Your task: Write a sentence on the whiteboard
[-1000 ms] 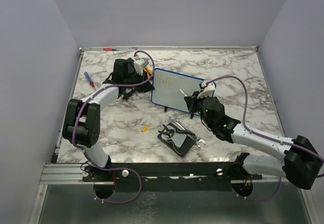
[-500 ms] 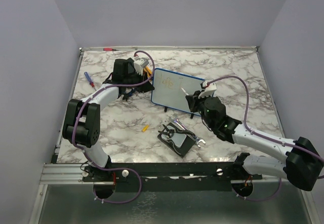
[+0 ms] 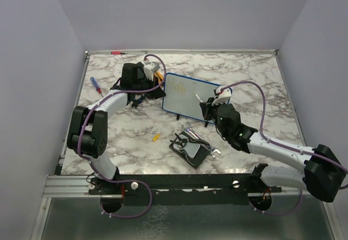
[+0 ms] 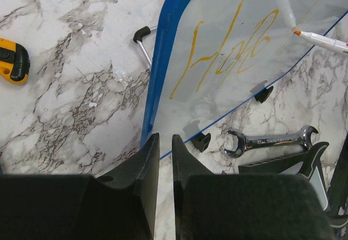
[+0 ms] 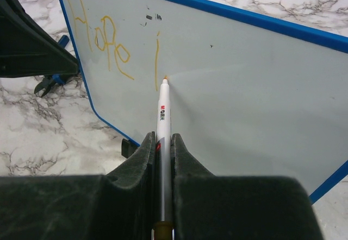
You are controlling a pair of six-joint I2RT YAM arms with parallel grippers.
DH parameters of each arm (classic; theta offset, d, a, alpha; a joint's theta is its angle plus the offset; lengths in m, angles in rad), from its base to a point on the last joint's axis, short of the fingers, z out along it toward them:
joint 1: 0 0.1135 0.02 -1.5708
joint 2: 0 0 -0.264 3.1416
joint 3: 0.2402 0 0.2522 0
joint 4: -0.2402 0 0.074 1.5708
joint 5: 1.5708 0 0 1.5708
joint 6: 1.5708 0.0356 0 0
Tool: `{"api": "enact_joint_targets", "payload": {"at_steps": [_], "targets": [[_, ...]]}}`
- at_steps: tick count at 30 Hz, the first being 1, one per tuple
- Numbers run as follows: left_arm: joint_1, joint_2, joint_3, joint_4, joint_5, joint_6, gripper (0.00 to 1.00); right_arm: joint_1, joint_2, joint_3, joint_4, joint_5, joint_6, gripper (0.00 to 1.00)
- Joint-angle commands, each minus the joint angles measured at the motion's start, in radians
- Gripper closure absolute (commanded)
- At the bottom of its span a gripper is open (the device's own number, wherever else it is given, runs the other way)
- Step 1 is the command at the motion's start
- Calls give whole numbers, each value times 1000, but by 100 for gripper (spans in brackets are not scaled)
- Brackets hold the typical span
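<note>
The whiteboard (image 3: 187, 96), white with a blue rim, stands tilted at mid table. My left gripper (image 3: 158, 86) is shut beside its left edge; in the left wrist view the fingers (image 4: 165, 137) are closed in front of the lower corner of the whiteboard (image 4: 163, 61). My right gripper (image 3: 207, 106) is shut on a white marker (image 5: 163, 109). Its orange tip touches the whiteboard (image 5: 244, 77) at the lower end of a single vertical stroke. The sentence (image 5: 103, 42) reads "Hope" in orange, then that stroke. It also shows in the left wrist view (image 4: 228, 52), with the marker (image 4: 323, 40) at the right.
A black pad (image 3: 190, 149) with wrenches (image 4: 269, 140) lies in front of the board. A small yellow piece (image 3: 156, 137) lies to its left. A blue-and-red screwdriver (image 3: 95, 84) lies far left, a red pen (image 3: 116, 51) at the back edge, a yellow-black tool (image 4: 13, 61) near the left gripper.
My right gripper has shifted slightly with the marker tip on the board. The left arm and the board have not moved.
</note>
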Motion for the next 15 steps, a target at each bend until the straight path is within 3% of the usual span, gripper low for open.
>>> {"api": "enact_joint_targets", "payload": {"at_steps": [1,15], "targets": [[-5,-16,21,-12,4,15,84,-3,17,18,24,53,-15,100],[-5,-17,21,-13,4,15,84,-3,22,-30,-17,29,47,100]]}}
